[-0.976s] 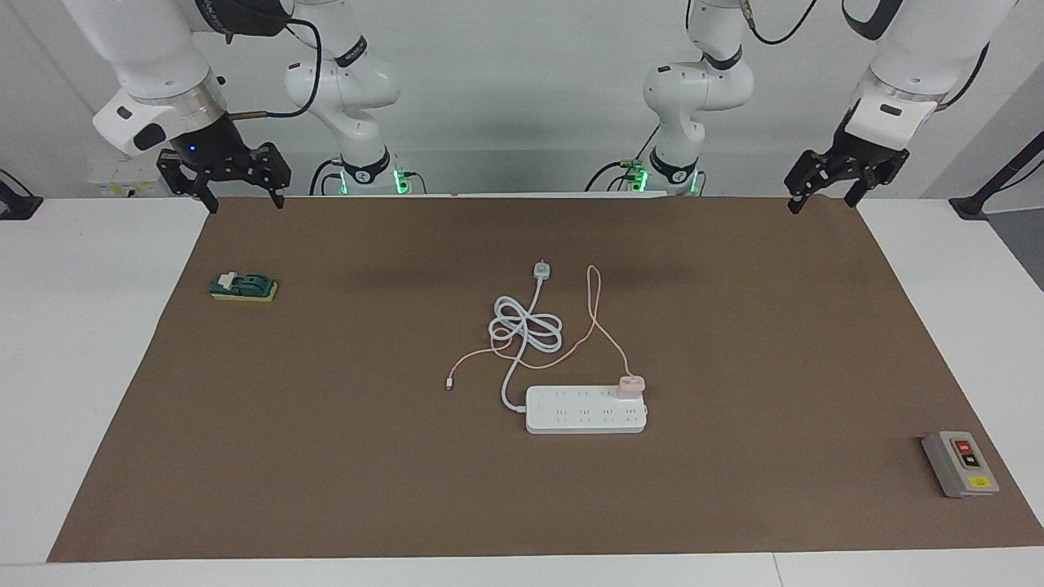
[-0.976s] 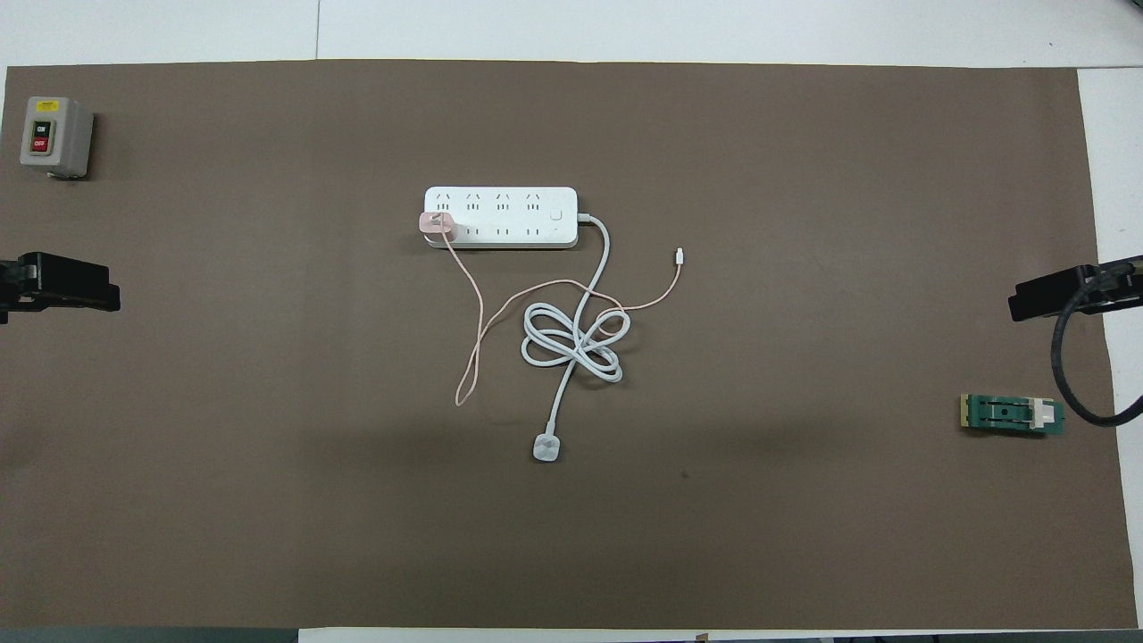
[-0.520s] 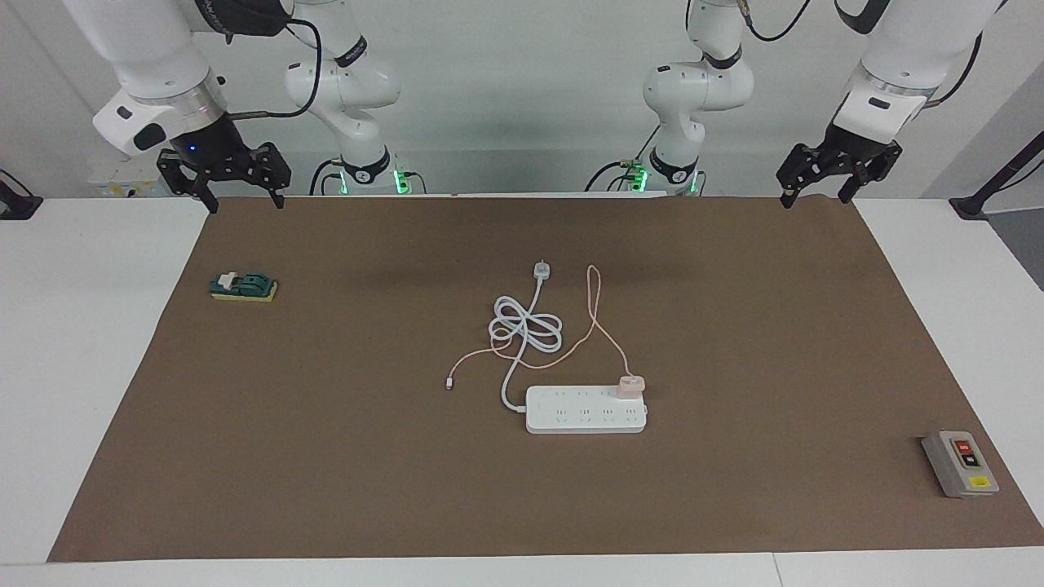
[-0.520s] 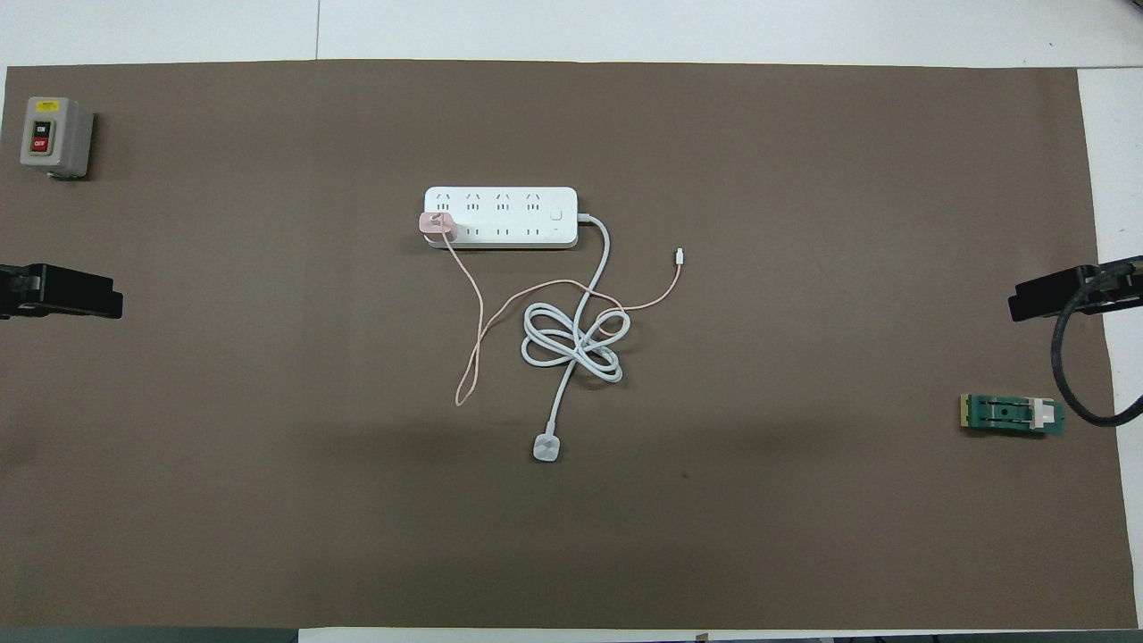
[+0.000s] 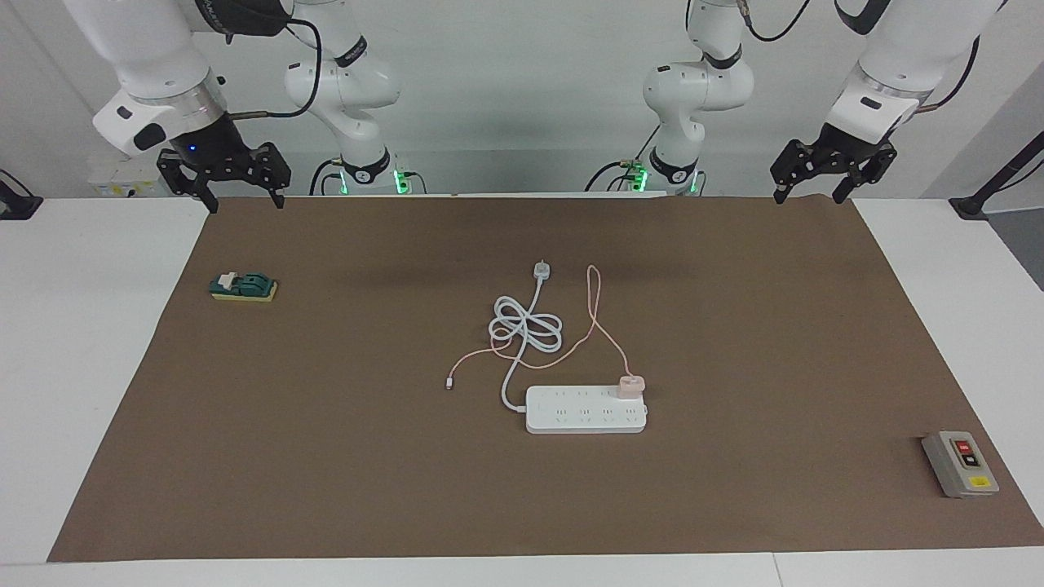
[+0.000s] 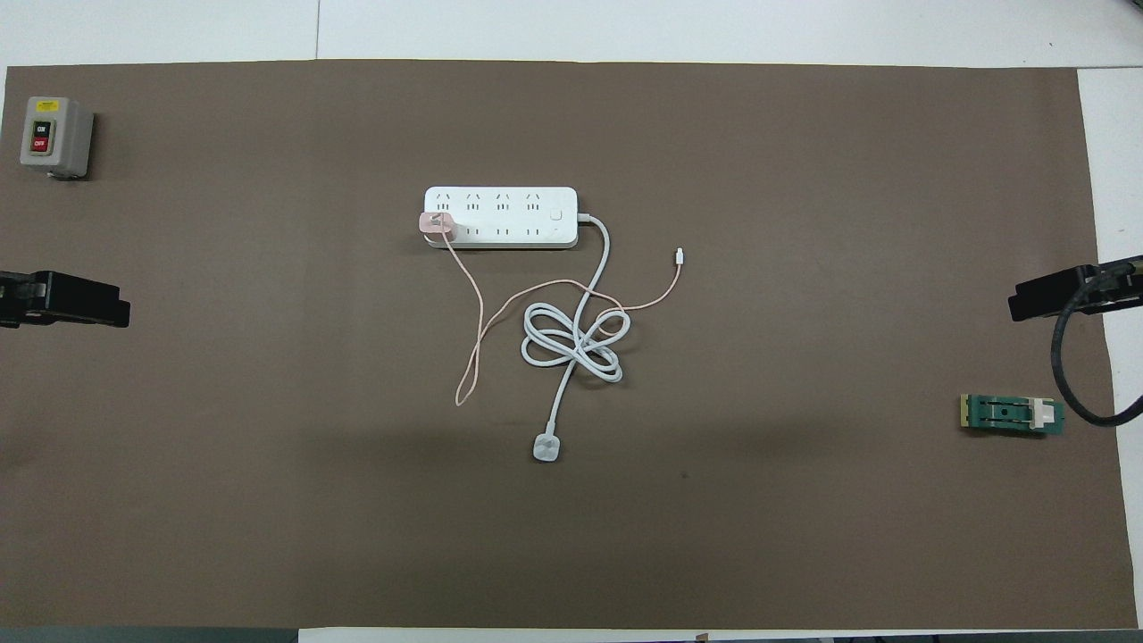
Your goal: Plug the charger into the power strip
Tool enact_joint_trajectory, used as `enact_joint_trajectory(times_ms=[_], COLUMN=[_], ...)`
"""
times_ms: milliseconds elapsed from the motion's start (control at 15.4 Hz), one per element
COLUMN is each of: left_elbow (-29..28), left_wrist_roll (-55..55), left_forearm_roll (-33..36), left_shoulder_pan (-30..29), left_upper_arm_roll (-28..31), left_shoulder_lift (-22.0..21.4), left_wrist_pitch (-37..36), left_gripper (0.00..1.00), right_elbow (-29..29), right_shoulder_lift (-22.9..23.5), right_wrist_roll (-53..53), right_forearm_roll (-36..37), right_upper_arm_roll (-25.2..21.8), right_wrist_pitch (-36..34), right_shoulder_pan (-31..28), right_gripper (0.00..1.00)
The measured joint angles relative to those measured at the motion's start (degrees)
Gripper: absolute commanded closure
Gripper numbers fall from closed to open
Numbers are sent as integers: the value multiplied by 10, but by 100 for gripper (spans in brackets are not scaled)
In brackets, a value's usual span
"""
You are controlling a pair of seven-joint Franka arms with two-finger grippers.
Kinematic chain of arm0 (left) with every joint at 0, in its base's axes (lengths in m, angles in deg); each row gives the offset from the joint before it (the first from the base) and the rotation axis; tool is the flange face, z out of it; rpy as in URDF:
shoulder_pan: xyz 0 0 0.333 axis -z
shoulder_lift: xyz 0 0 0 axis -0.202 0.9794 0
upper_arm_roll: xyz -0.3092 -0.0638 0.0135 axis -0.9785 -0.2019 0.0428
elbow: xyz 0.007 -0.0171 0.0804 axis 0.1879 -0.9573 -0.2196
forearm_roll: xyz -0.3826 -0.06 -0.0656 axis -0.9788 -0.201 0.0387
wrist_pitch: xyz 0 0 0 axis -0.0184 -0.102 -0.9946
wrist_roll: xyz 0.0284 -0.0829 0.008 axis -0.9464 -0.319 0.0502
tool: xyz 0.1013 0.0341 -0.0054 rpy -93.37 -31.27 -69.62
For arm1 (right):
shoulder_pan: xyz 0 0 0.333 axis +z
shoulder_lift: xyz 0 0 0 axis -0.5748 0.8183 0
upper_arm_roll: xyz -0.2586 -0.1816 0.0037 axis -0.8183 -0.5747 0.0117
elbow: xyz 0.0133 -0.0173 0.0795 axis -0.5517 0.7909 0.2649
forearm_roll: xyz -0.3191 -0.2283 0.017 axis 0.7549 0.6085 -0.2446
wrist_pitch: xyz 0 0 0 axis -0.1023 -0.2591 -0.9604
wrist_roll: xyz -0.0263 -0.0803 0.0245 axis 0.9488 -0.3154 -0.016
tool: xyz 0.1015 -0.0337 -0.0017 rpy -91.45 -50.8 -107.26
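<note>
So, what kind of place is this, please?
Probably a robotics lab bench: two arms with a left gripper and right gripper over a brown mat holding a power strip and charger.

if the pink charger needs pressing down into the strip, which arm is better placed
Left, probably. The charger sits on the power strip at the end toward the left arm's end of the table. Both the left gripper and the right gripper hang open and raised near the robots' edge.
</note>
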Motion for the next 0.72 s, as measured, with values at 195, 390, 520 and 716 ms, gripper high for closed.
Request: enact_joint_trajectory(times_ms=[195, 390, 520, 716], left_elbow=[0, 0, 0, 0], left_wrist_roll=[7, 8, 8, 8], left_forearm_roll=[-1, -1, -1, -1], left_shoulder_pan=[0, 0, 0, 0], left_upper_arm_roll=[0, 1, 1, 2], left_shoulder_lift=[0, -1, -1, -1], left_wrist_pitch=[-14, -19, -20, -21], left_gripper=[0, 0, 0, 0], right_elbow=[0, 0, 0, 0], right_shoulder_lift=[0, 0, 0, 0], right_wrist_roll=[0, 0, 0, 0], right_forearm_roll=[0, 0, 0, 0], right_upper_arm_roll=[0, 0, 0, 0], right_wrist_pitch=[0, 0, 0, 0], right_shoulder_pan=[0, 0, 0, 0], right_gripper=[0, 0, 0, 0])
